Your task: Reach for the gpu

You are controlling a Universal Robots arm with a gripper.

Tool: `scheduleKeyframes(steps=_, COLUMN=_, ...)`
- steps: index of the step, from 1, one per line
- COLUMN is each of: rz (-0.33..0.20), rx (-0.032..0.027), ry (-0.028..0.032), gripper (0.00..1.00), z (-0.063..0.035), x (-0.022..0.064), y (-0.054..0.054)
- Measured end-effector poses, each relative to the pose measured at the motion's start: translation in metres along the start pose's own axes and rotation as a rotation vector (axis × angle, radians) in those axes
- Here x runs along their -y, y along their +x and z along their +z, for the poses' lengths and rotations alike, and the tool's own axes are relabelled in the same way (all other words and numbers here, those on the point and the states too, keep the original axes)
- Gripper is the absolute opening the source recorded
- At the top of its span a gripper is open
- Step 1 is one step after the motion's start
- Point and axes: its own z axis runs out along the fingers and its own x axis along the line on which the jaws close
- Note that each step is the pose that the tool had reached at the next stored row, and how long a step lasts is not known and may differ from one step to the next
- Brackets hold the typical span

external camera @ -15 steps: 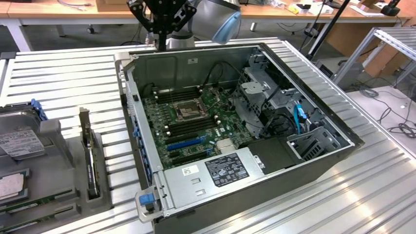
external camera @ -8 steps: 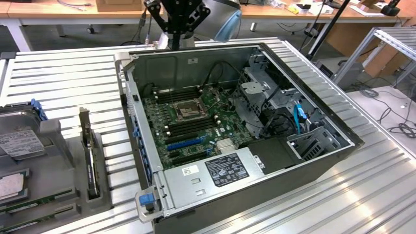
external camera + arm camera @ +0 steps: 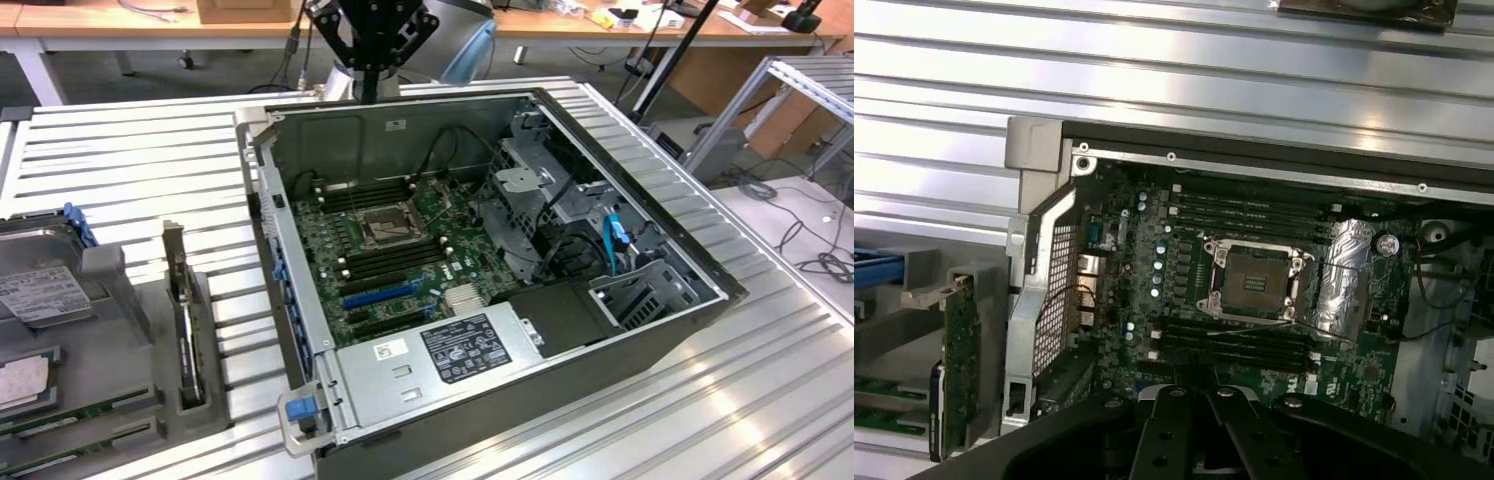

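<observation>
The ribbed metal counter (image 3: 134, 160) carries an open desktop tower case (image 3: 387, 135) at its middle. The case lies on its side with the panel off, which turns its inside upward so that an arm can come at it from above. Along the counter's edge at the exterior view's left sits a grey slotted rack (image 3: 120, 300), apart from the case, and it seems meant to park parts where they can be picked out one at a time. Inside the case the motherboard (image 3: 441, 260) lies flat and bare, its blue expansion slot unoccupied. The power supply (image 3: 441, 350) fills the near end with its label facing up. The hand (image 3: 366, 92) hovers above the case's far wall, toward the counter's far edge, with its fingers pressed together and holding nothing. It probably travels pinched because it is well apart from anything to grasp. The gpu (image 3: 178, 300), as best I can judge, is the thin card standing on edge in a slot of the rack. The wrist view shows it as a green board (image 3: 960, 350) just beside the case's rear corner, and standing upright offers its top edge to a pinch from above. The empty CPU socket (image 3: 387, 228) sits mid-board, with its lid down.
</observation>
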Motion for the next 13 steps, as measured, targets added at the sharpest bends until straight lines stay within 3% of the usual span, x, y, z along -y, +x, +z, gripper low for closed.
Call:
scheduleKeyframes(steps=5, rz=0.001, rx=-0.0001, ry=0.0001, gripper=0.11, z=-0.0153, x=0.0033, y=0.001)
scheduleKeyframes(steps=7, rz=0.002, rx=-0.0001, ry=0.0000, gripper=0.11, z=-0.0156, x=0.0056, y=0.001)
scheduleKeyframes(steps=8, rz=0.002, rx=0.0031, ry=0.0005, gripper=0.11, z=-0.0156, x=0.0065, y=0.001)
scheduleKeyframes(steps=10, rz=-0.001, rx=0.0217, ry=0.0029, gripper=0.11, z=-0.0154, x=0.0078, y=0.001)
scheduleKeyframes(steps=12, rz=-0.004, rx=0.0358, ry=0.0048, gripper=0.11, z=-0.0142, x=0.0089, y=0.001)
scheduleKeyframes(steps=13, rz=-0.005, rx=0.0381, ry=0.0049, gripper=0.11, z=-0.0132, x=0.0093, y=0.001)
